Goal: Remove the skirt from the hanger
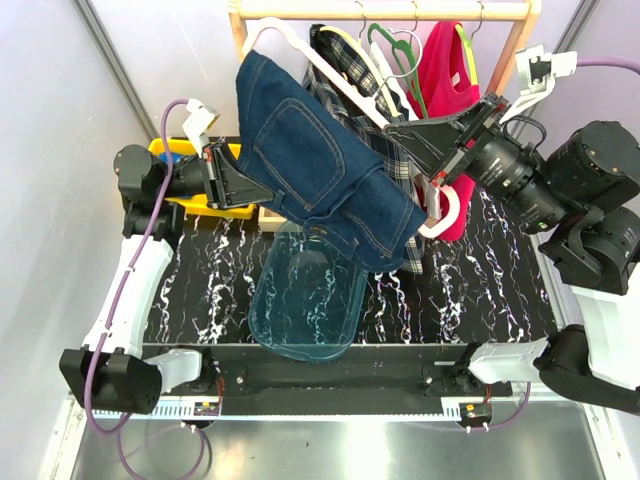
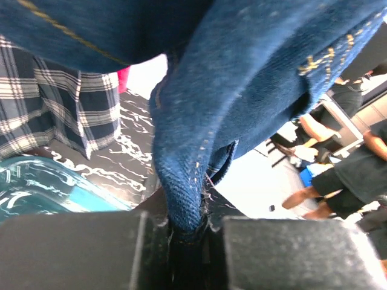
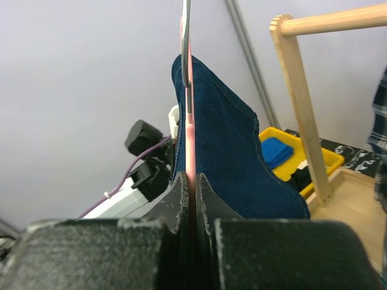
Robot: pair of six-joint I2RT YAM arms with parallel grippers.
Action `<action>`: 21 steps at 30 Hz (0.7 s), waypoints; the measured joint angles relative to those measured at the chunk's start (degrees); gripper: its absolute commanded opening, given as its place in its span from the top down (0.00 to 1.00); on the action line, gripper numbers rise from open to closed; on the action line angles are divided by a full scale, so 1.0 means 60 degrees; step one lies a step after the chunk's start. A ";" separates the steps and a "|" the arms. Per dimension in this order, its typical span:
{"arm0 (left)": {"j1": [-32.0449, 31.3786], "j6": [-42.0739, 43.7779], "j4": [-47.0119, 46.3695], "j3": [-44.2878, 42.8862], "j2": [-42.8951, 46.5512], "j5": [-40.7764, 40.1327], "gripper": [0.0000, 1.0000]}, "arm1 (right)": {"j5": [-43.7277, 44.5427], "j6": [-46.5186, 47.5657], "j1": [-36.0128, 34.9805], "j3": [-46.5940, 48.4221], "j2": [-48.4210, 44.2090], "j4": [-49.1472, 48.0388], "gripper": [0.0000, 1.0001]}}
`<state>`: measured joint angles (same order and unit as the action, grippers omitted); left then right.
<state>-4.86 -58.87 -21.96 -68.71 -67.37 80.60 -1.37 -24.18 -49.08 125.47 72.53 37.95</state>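
Observation:
The dark blue denim skirt (image 1: 320, 165) hangs draped over a white hanger (image 1: 290, 45) held slantwise in the air in front of the clothes rack. My left gripper (image 1: 262, 190) is shut on the skirt's left edge; in the left wrist view the denim fold (image 2: 187, 181) is pinched between the jaws. My right gripper (image 1: 400, 132) is shut on the hanger's right arm; in the right wrist view the pale pink-white hanger bar (image 3: 191, 139) runs up from the closed jaws with the skirt (image 3: 230, 151) over it.
A wooden rack (image 1: 390, 10) at the back holds a plaid garment (image 1: 345, 60), a green hanger (image 1: 400, 50) and a red garment (image 1: 445, 60). A clear blue tray (image 1: 305, 295) lies on the black marbled table (image 1: 460, 290). A yellow bin (image 1: 190, 205) sits behind my left gripper.

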 measured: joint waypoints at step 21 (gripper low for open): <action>0.4503 -0.2707 -0.2965 0.0499 0.0022 0.1137 1.00 | 0.2371 0.2907 -0.0135 -0.0619 -0.0066 0.1151 1.00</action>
<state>22.15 -75.11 -39.75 -65.71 -67.24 87.42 12.86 -6.74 -49.89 121.75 72.14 44.86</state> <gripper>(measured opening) 0.116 0.029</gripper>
